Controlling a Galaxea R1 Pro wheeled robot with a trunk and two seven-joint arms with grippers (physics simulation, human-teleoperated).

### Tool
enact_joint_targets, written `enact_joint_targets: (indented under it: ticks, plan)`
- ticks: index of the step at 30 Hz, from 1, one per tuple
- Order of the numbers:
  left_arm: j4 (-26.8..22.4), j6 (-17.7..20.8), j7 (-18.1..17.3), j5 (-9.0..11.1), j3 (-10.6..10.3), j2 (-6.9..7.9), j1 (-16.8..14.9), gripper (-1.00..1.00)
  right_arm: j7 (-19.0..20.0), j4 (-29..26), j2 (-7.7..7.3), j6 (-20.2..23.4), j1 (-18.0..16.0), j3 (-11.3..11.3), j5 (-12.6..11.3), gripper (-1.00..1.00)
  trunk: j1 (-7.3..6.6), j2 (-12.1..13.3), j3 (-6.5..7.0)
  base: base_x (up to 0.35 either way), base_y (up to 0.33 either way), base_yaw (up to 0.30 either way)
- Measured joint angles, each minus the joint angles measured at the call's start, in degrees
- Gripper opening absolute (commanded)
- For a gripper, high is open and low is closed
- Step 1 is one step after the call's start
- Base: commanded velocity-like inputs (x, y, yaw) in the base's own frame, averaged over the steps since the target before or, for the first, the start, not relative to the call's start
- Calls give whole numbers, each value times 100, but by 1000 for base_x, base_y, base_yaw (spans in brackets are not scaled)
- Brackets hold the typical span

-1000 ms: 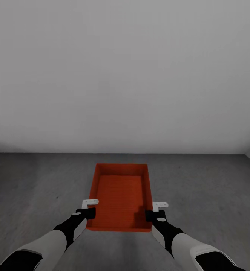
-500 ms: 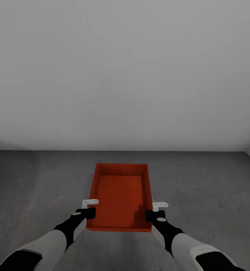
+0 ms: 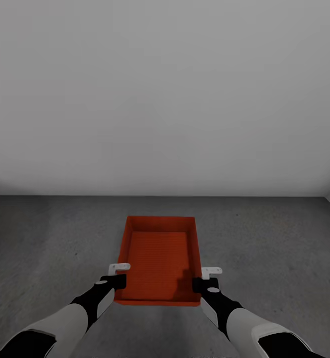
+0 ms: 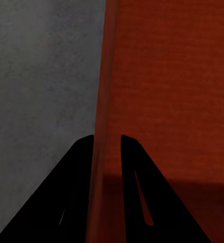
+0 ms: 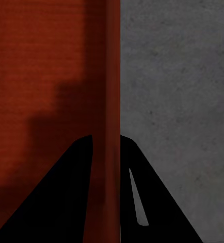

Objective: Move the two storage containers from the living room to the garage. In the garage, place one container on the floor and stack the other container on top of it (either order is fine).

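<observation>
Because each thin side wall sits between a pair of black fingers, I read both pincers as clamped on the storage container (image 3: 159, 258), one per long side. The left pincer (image 3: 118, 275) holds the left wall near the corner closest to me; in the left wrist view its fingers (image 4: 74, 192) straddle that wall's orange-red edge (image 4: 104, 101), one inside the bin and one outside. The right pincer (image 3: 206, 278) mirrors it on the opposite wall, and the right wrist view shows the same straddle (image 5: 112, 101) with grey concrete on the outer side.

I judge the two-sided grip is there to keep the lidless bin level and stop it twisting, since one hold on a thin wall would let it swing. It is held out in front of me, between the arms, above or at the dark concrete floor (image 3: 45, 238) of the garage; I cannot tell whether its base already touches. A plain pale wall (image 3: 165, 99) stands beyond it.

I see just one container, so this looks like the setting-down of the lower one. My worry is letting go unevenly, which could tip or skew it and spoil the base for stacking.
</observation>
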Motion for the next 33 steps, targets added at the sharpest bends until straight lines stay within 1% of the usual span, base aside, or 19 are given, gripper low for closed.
enact_joint_targets:
  ticks: [18, 33]
  plan:
    - [-1, -2, -1, -5, 7, 0, 0, -100, -2, -4, 0, 0, 0, 2, 0, -100, 0, 0, -156, 0, 0, 0]
    - [0, 0, -1, -7, 6, 0, 0, -100, 1, 3, 0, -4, 0, -6, 6, -100, 329, -601, -430, 0, 0, 0]
